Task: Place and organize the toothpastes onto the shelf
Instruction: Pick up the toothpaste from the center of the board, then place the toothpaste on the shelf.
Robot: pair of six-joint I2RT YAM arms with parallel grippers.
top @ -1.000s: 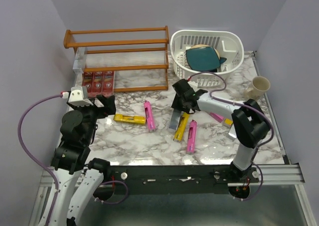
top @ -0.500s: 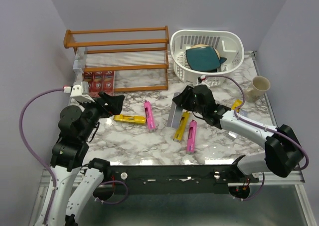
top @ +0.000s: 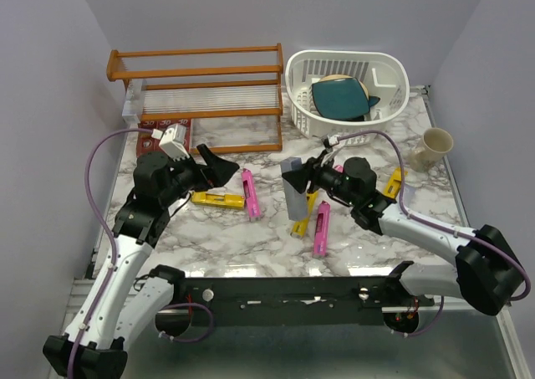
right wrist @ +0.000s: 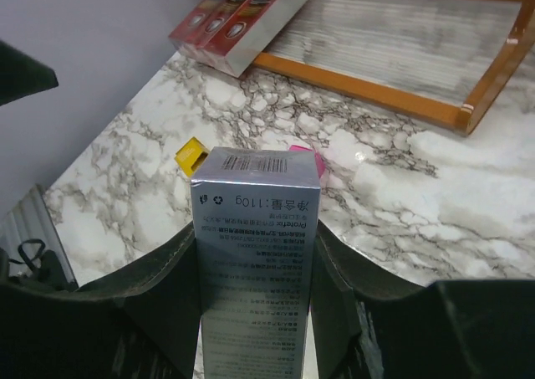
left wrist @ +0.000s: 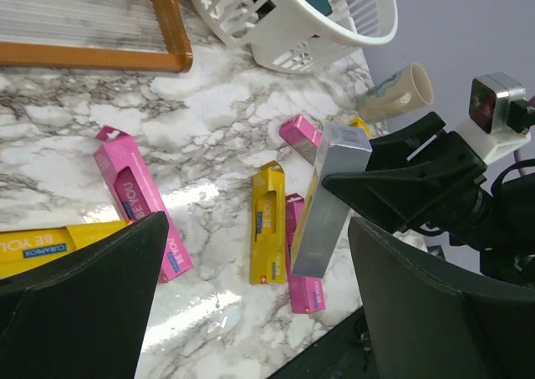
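Shelf [top: 201, 71] of orange-brown wood spans the far left of the marbled tabletop [top: 251, 249], two tiers high, with a layer of pale clear slats. To its right, at the far edge, sits a white slotted basket [top: 394, 94] holding a dark teal item [top: 341, 97].

Both arms reach in from the near edge. The left claw [top: 216, 168] hangs released, its fingers spread wide and nothing between them, above the tabletop just in front of the shelf. The right claw [top: 301, 181] is clenched on a silver-grey carton [top: 294, 193], which is held in the air, upright and tilted, above the middle of the tabletop; the right wrist view shows its barcoded end face up between the two fingers.

Three red cartons [top: 165, 132] lie side by side at the shelf's left end, low down under the slats. The other toothpastes are loose on the tabletop. A yellow carton [top: 216, 199] lies below the left claw, its right end touching a magenta carton [top: 249, 193]. Just beside the held carton lie another yellow carton [top: 303, 218] and, touching it on the right, a second magenta carton [top: 321, 228]. A third yellow carton [top: 394, 180] shows beyond the right arm, partly hidden.

A pale mug [top: 430, 147] stands near the right edge, apart from the cartons.
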